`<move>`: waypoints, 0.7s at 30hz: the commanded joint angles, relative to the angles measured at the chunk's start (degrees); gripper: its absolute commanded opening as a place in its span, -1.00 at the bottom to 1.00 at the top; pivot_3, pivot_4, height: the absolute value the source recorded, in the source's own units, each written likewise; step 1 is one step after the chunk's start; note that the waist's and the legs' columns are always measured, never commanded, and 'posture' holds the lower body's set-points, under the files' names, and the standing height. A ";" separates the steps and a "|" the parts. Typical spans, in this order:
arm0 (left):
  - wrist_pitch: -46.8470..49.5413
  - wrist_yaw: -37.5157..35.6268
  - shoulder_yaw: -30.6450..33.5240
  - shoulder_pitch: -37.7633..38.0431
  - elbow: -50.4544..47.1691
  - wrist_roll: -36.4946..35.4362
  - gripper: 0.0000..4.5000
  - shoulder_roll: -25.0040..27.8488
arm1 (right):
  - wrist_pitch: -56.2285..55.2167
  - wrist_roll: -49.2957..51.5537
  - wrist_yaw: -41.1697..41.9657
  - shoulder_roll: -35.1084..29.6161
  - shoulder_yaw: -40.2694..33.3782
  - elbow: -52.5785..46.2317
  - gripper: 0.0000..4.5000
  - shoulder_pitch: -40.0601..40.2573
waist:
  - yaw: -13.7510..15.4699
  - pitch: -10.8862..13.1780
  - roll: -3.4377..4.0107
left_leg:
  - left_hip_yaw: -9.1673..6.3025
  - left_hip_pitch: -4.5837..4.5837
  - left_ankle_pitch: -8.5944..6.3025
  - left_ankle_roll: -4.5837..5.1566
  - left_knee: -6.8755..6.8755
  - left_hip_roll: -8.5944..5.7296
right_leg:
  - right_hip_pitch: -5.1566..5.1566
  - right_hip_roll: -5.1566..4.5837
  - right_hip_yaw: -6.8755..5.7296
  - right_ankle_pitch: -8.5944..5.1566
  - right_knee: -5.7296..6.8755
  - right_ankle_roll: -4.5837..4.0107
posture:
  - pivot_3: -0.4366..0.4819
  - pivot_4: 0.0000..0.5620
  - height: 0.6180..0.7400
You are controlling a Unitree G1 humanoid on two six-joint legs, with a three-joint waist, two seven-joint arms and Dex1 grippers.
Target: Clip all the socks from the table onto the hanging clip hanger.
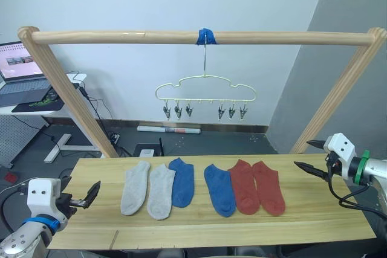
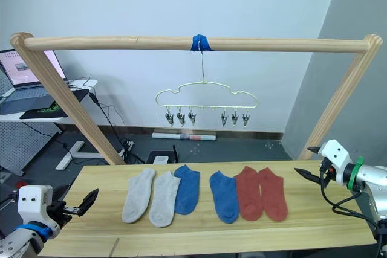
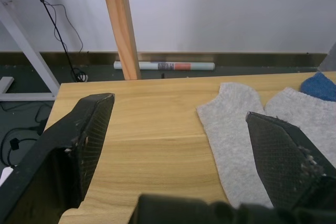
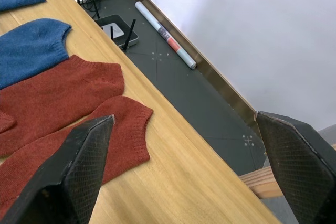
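Six socks lie in a row on the pale wooden table (image 1: 242, 229): two grey socks (image 1: 135, 187) (image 1: 161, 191) on the left, two blue socks (image 1: 182, 181) (image 1: 219, 190) in the middle, two red socks (image 1: 244, 186) (image 1: 268, 187) on the right. The pale yellow clip hanger (image 1: 205, 91) hangs above and behind them with nothing in its clips. My left gripper (image 1: 84, 197) is open and empty at the table's left end, pointing at the grey socks (image 3: 231, 124). At the right end my right gripper (image 1: 303, 154) is open too, facing the red socks (image 4: 63, 103).
A round wooden pole frame (image 1: 121, 37) spans the table; the hanger's hook hangs from blue tape (image 1: 205, 36) at its middle. Slanted legs (image 1: 66, 92) (image 1: 338, 101) stand at both back corners. Behind on the left are a desk with a laptop (image 1: 21, 67) and cables.
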 commanded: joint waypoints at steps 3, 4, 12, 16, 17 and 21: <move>3.13 0.24 1.24 -1.29 0.74 0.53 0.98 2.15 | -1.19 0.08 0.38 -0.85 -1.06 -1.00 1.00 -0.22 | 0.00 0.00 0.00 | 0.00 0.00 0.00 0.00 0.00 0.00 | 0.00 0.00 0.00 0.00 0.00 0.00 | -0.09 -1.00 0.58; 3.59 0.27 1.36 -1.39 0.89 0.59 0.98 2.26 | -1.22 0.13 0.37 -0.86 -1.15 -1.12 1.00 -0.02 | 0.00 0.00 0.00 | 0.00 0.00 0.00 0.00 0.00 0.00 | 0.00 0.00 -0.01 0.00 0.00 0.00 | -0.10 -1.00 0.58; 1.38 -1.32 2.00 -4.06 -1.10 -2.73 0.98 0.11 | -1.22 0.61 0.09 -0.92 -1.71 -2.56 1.00 1.32 | 0.04 0.00 0.01 | 0.00 0.00 0.00 0.00 0.00 0.00 | 0.00 0.01 -0.01 0.00 -0.01 0.00 | -0.13 -1.00 0.58; 4.33 0.72 -0.47 -5.84 -5.53 -2.97 0.98 -2.17 | -1.15 1.13 -0.33 -0.67 -2.24 -4.22 1.00 2.29 | 0.02 0.00 0.01 | 0.00 -0.01 0.00 0.00 0.00 0.01 | 0.00 0.01 0.00 0.00 0.00 0.00 | -0.15 -0.99 0.58; 5.34 1.53 -1.19 -6.50 -7.16 -3.05 0.98 -2.91 | -0.81 1.54 -0.33 -0.54 -2.40 -5.37 1.00 2.67 | 0.02 0.02 -0.01 | 0.00 0.00 0.00 0.00 0.01 0.00 | 0.00 0.01 0.01 0.01 0.00 0.01 | -0.17 -0.95 0.58; 6.40 3.99 -4.20 -9.14 -12.93 -1.81 0.98 -4.88 | 3.47 4.57 -0.40 0.05 -2.85 -13.68 1.00 4.80 | -0.27 0.46 -0.09 | 0.00 -0.01 0.00 0.00 0.01 0.01 | 0.02 0.01 0.02 0.01 0.00 0.02 | -0.24 -0.85 0.58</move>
